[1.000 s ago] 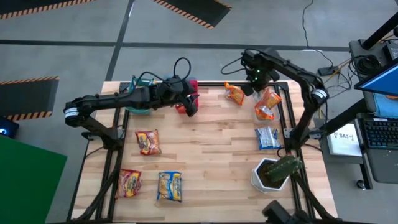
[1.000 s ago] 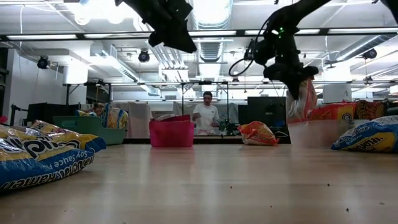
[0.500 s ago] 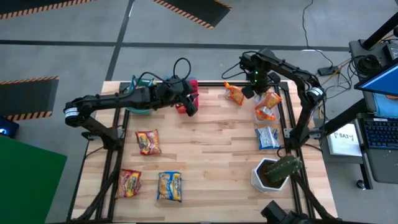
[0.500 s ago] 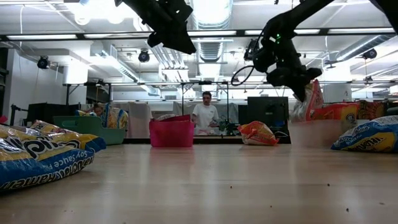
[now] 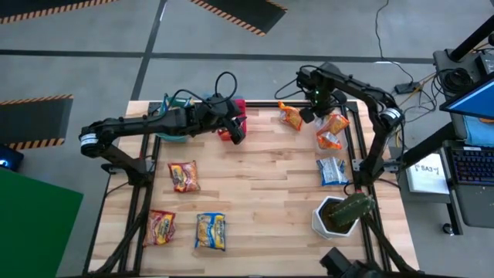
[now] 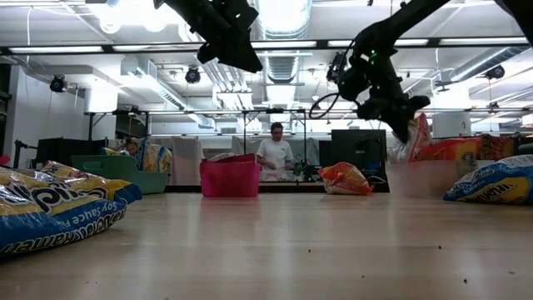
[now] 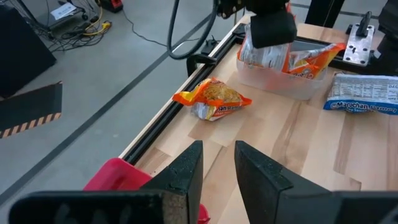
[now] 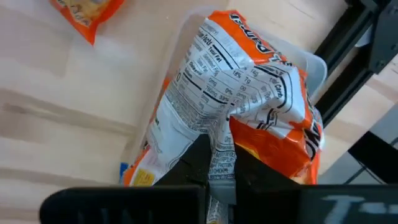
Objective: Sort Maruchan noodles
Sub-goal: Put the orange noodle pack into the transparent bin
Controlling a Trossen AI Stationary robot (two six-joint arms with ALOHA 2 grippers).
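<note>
My right gripper is shut on an orange Maruchan noodle packet above a clear bin at the table's far right. Another orange packet lies in that bin. A further orange packet lies on the table beside it. A silver-and-blue packet lies nearer on the right. Two red packets and a yellow-and-blue one lie at the near left. My left gripper hangs open over the pink bin, holding nothing. My right gripper pinches a crumpled fold of the packet's white printed back between its two fingers. The fingers come from above, pointing down. The packet hangs below them, tilted, with its lower end down in the clear bin.
A teal bin with packets stands at the far left next to the pink bin. A white pot with a green plant stands at the near right corner. Bare wood lies across the table's middle. A person stands in the room beyond.
My right gripper has sunk a little toward the clear bin, still shut on the orange packet, which has swung slightly and now hangs lower in the bin.
</note>
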